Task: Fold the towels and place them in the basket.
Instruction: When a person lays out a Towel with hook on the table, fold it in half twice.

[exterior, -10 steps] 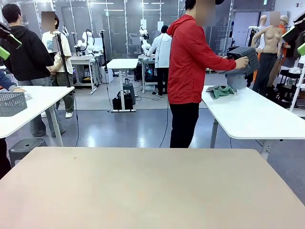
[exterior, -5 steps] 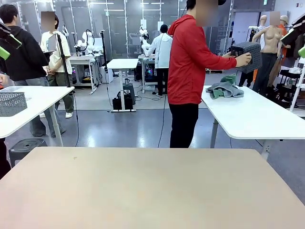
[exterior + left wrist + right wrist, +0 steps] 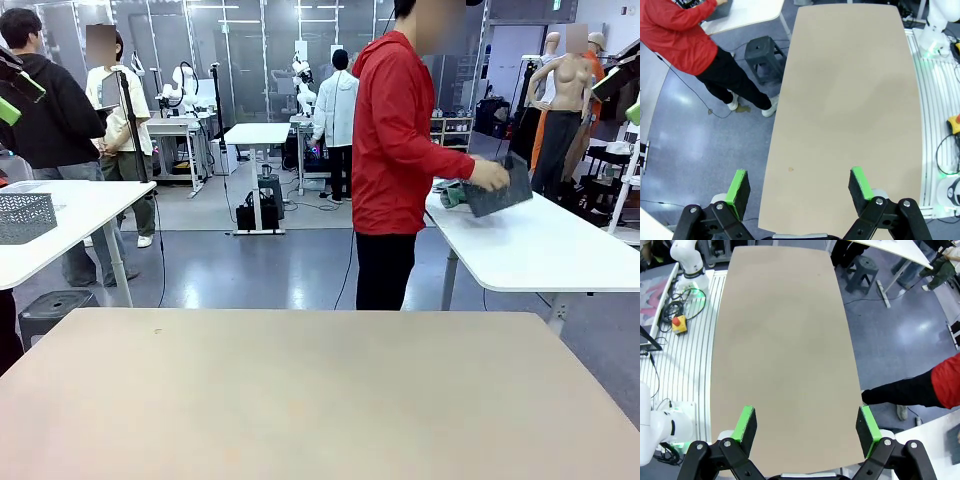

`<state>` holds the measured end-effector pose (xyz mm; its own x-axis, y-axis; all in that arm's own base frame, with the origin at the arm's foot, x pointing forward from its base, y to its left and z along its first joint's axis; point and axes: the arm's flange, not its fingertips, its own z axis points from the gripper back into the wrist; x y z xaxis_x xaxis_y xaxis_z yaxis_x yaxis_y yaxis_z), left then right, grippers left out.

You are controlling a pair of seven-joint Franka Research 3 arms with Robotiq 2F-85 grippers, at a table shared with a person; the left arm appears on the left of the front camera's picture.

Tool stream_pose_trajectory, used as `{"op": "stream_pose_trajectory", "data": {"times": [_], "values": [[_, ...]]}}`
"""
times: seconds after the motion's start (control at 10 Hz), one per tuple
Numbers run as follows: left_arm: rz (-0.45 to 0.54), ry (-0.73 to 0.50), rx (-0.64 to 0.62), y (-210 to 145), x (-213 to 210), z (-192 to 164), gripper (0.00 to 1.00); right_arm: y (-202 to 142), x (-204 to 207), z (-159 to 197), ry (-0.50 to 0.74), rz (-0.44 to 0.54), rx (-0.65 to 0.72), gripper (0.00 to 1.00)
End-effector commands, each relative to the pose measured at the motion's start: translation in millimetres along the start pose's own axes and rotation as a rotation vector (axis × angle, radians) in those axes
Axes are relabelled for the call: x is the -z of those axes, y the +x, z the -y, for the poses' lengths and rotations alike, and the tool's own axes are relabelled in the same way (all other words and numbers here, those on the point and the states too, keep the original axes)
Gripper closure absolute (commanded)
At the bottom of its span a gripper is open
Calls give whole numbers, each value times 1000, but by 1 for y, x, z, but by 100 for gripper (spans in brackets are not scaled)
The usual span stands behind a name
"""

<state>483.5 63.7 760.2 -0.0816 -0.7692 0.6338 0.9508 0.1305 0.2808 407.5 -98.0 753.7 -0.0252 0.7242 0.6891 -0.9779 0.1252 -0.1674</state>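
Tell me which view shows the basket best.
Front view: the basket shows plainly, tilted in the person's hand over the white table. Right wrist view: a dark sliver at the edge, perhaps it. Left wrist view: cannot tell.

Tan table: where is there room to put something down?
Anywhere: the tan table is bare from edge to edge, up to the grey floor. Crowded: the left end of the white table, where a person's hand holds the basket by the towels.

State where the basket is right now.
Front view, right side: the basket is held tilted by the person's hand over the far white table, next to the towels.
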Motion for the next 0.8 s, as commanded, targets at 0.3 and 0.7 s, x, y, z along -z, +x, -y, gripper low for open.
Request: {"op": "stream_pose_trajectory", "data": {"times": [0.3,0.7], "values": [[1,2,3,1,-1,1,0,-2,2,-2,-7,11,86,0],[1,2,3,1,-1,1,0,-5,4,1,4,-17,110,0]]}}
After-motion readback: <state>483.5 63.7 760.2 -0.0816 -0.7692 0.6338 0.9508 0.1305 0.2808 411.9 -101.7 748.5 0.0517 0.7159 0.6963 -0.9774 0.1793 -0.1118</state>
